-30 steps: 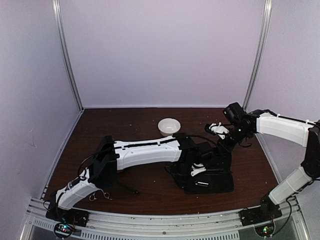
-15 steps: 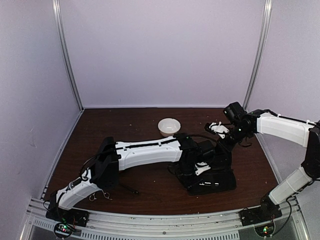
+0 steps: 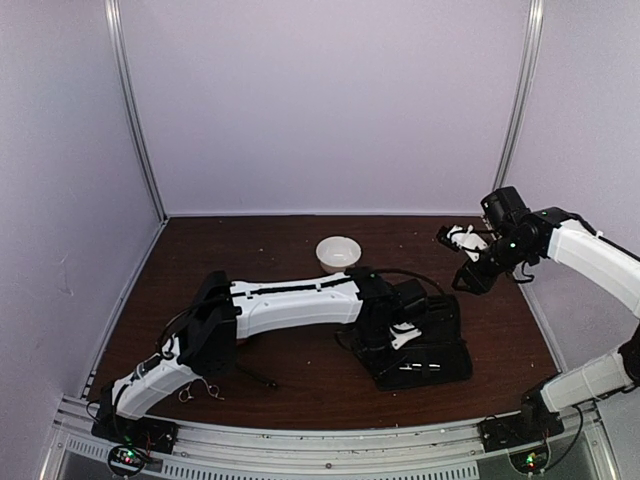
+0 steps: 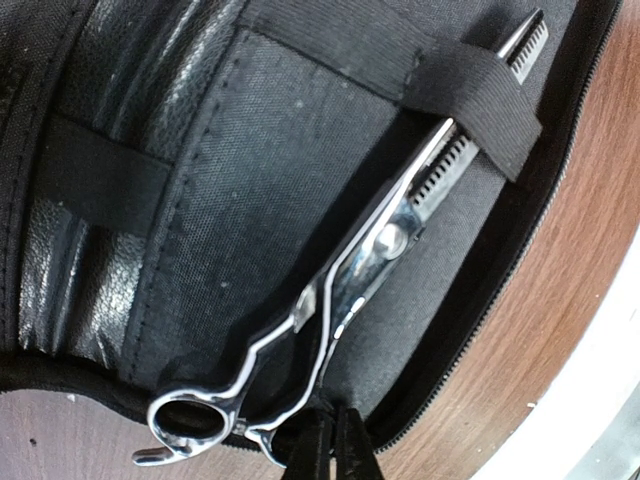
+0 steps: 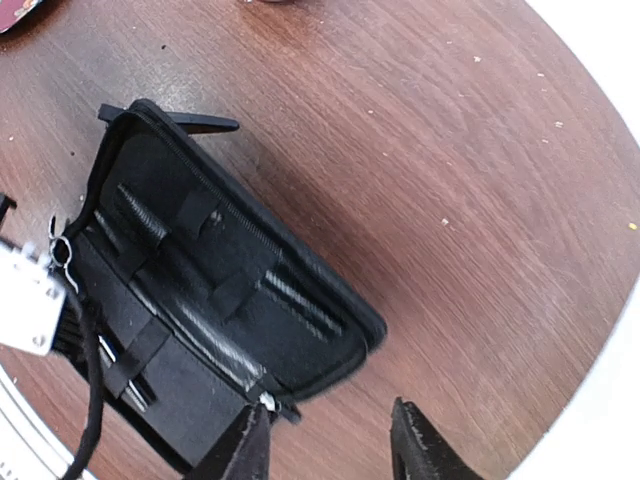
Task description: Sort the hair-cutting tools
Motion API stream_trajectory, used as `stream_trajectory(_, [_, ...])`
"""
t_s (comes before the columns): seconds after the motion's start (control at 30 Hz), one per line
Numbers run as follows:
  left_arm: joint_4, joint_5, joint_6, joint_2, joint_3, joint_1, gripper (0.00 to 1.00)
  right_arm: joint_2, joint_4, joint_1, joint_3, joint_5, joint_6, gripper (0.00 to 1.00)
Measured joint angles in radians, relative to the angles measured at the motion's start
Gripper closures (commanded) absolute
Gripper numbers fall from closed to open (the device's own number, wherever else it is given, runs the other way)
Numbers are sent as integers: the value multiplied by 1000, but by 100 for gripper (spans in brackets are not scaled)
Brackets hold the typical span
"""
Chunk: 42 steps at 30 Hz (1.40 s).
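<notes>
A black zip case (image 3: 425, 350) lies open right of the table's middle. In the left wrist view, long silver scissors (image 4: 385, 240) with a toothed blade lie inside it, their tip under an elastic strap (image 4: 480, 95). My left gripper (image 4: 335, 450) is shut on the case's rim beside the ring handle (image 4: 190, 425). The right gripper (image 5: 330, 440) hangs open by the case's far right corner, holding nothing, and in the top view it (image 3: 468, 268) is raised right of the case. What look like small scissors (image 3: 200, 393) and a thin black stick (image 3: 265, 381) lie by the left arm's base.
A white bowl (image 3: 338, 252) stands behind the case. The left arm (image 3: 290, 300) stretches low across the table's middle. A red edge (image 5: 15, 10) shows at the top left of the right wrist view. Purple walls close in the table.
The right gripper has opened, let go of the case's far edge and moved up and to the right. The case shifted slightly. The left gripper stays shut on the case's rim.
</notes>
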Motion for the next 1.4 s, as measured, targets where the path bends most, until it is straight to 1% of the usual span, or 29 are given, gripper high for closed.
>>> stream_trajectory(0.13, [12,-7,1,-8,-15,0,100,-72,-41,-16,-33,34,-46,55])
stream_trajectory(0.23, [15,-13,2,-12,-22,0,100,-83,-72,-46,-123,71,-92,54])
stream_trajectory(0.43, [12,-19,10,-13,-22,-1,100,-36,-100,-98,-253,127,-147,56])
stream_trajectory(0.67, [8,-19,18,-14,-22,-1,100,39,-98,-105,-292,144,-207,62])
stream_trajectory(0.83, [-6,-10,17,-17,-22,0,100,67,-97,-104,-305,115,-246,69])
stream_trajectory(1.0, [-16,-3,17,-18,-22,2,100,105,-97,-85,-305,63,-260,73])
stream_trajectory(1.2, [-17,1,16,-18,-22,2,100,185,-89,-23,-295,-10,-248,76])
stream_trajectory(1.33, [-18,12,11,-18,-22,2,100,204,-87,17,-295,-49,-233,77])
stream_trajectory(1.4, [-16,22,11,-18,-22,2,93,204,-87,31,-293,-73,-224,78])
